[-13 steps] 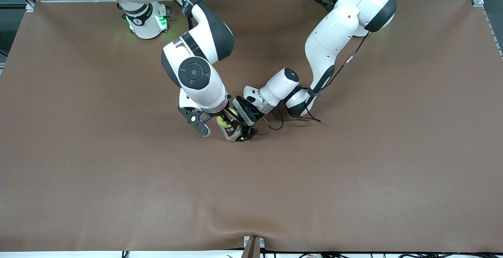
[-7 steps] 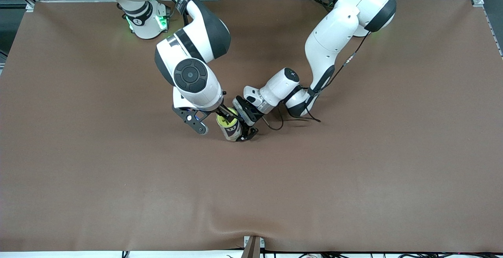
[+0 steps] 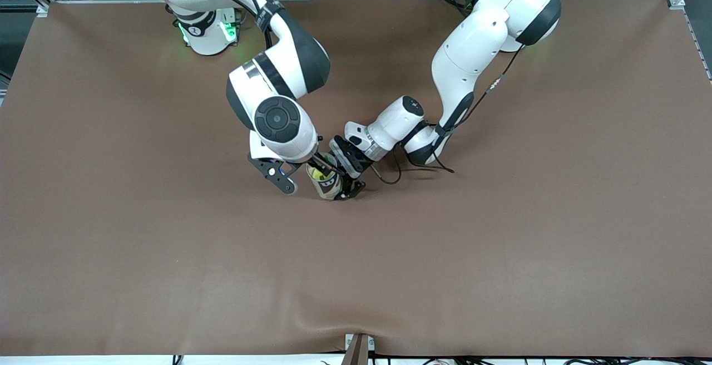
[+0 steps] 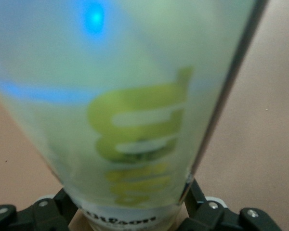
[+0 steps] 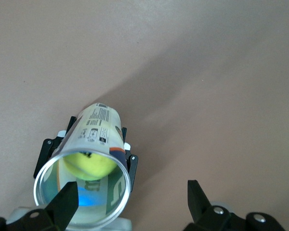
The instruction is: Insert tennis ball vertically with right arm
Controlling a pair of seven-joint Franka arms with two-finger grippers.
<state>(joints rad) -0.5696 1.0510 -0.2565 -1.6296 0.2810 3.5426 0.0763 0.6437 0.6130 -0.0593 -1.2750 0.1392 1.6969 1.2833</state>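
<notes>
— What is laid out on the table?

— A brown mat is spread over the whole top, and a clear can is stood near the middle of it, open mouth up. In the right wrist view the can is seen from above, its printed label turned toward the camera and its round rim mostly shown.

— Where is the ball found?

— The ball is seen inside the can, below the rim — yellow-green, resting against the wall of the tube. From the front only a sliver of the ball is shown under the right arm's wrist.

— How is the can kept upright?

— It is clamped low on its body by the left gripper, which is reached in from the left arm's end of the table. In the left wrist view the can fills nearly the whole frame, and the black fingers are pressed to either side of its base.

— And the right gripper?

— The right gripper is held over the can's mouth with its jaws spread apart and nothing between them. One fingertip is placed at the rim; the other is set off over bare mat. From the front, the right gripper is mostly covered by its own wrist.
</notes>
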